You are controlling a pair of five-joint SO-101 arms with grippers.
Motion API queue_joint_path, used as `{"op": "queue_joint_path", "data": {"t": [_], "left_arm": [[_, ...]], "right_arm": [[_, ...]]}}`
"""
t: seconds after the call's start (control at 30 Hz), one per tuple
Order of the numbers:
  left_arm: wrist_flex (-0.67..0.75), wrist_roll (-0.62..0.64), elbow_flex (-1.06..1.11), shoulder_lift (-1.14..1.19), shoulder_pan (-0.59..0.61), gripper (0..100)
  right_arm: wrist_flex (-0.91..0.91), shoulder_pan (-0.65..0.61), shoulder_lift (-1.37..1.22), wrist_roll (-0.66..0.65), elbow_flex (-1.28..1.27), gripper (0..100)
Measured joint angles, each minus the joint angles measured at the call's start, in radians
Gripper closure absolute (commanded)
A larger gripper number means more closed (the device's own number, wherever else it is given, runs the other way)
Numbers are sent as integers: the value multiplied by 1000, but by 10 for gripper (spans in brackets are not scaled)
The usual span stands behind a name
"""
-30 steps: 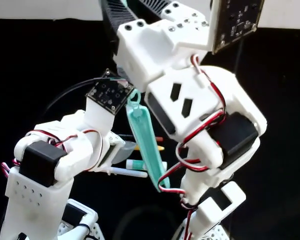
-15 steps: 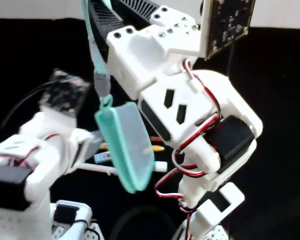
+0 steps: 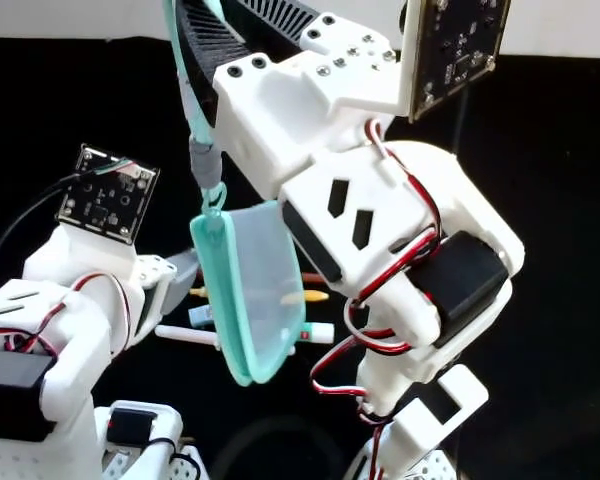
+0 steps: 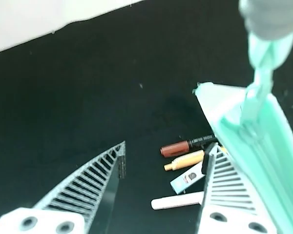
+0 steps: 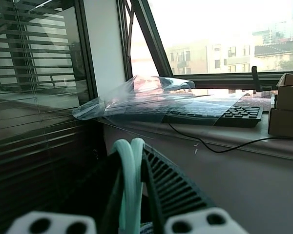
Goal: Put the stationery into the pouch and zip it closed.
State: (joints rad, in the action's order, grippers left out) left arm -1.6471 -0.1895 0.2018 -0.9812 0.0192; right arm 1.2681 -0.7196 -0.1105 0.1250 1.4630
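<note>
A teal pouch (image 3: 250, 300) hangs in the air by its teal strap (image 3: 185, 85). At the top of the high view my right gripper (image 3: 195, 40) is shut on that strap (image 5: 129, 180). The pouch (image 4: 256, 141) dangles tilted, showing its broad side. Beneath it on the black table lie the stationery: a brown marker (image 4: 183, 146), a tan pencil (image 4: 185, 160), a blue-and-white stick (image 4: 189, 178) and a white pen (image 4: 178, 201). My left gripper (image 4: 167, 145) is open above them, just beside the pouch and not touching it. It sits low at the left (image 3: 183, 272) in the high view.
The black table (image 4: 78, 97) stretches away to a white edge (image 4: 39, 19). The right arm crowds the middle of the high view and hides much of the table. A window sill with a keyboard (image 5: 215, 114) lies beyond the right gripper.
The pouch has turned from edge-on to broad side. The left arm has drawn back to the left, away from the pouch.
</note>
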Motion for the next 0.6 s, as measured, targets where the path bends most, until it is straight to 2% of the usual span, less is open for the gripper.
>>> {"op": "queue_joint_path", "data": {"t": [0.27, 0.43, 0.6], "left_arm": [[0, 0, -149, -11, 17, 727], [0, 0, -166, -8, 18, 727], [57, -5, -167, 54, 17, 727]], "right_arm": [[0, 0, 0, 0, 0, 992], [0, 0, 0, 0, 0, 992], [0, 0, 0, 0, 0, 992]]}}
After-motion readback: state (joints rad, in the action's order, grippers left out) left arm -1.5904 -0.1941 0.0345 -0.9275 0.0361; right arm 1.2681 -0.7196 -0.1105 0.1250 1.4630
